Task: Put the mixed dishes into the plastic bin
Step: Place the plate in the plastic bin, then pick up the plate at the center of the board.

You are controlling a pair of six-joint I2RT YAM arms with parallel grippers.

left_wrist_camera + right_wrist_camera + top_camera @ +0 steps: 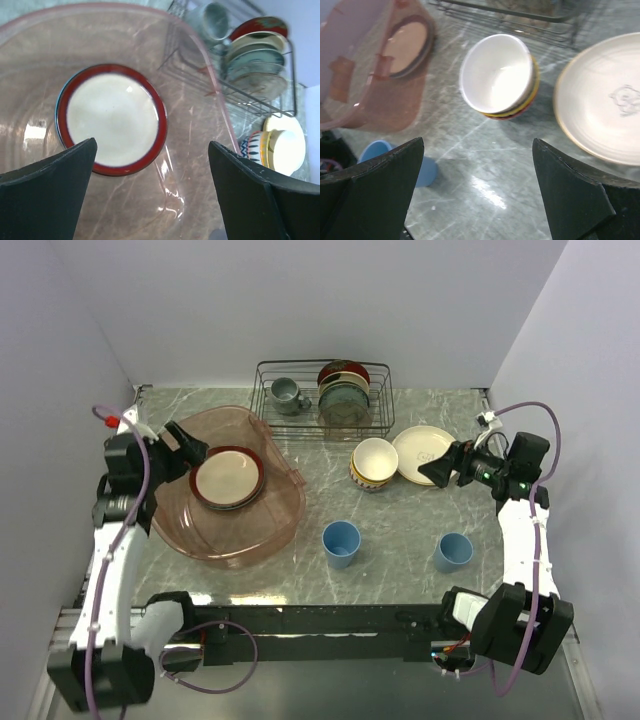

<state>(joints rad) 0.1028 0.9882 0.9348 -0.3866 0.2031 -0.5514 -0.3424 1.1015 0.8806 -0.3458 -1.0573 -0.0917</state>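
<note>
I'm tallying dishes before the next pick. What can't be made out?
Under the red-rimmed plate in the plastic bin, top and left wrist views: it covers what lies beneath.
Cream bowl, top view: nested in other bowls; how many unclear.
Cream plate, right wrist view: cut off by the right edge.
Upright plates in the wire rack, top view: overlapping, too small to count.

White arm links (pixel 105 580), black joints and bases, purple cables (pixel 531 404), green LEDs (pixel 523 483) on right wrist; wedge-shaped black fingers (pixel 45 195).
</note>
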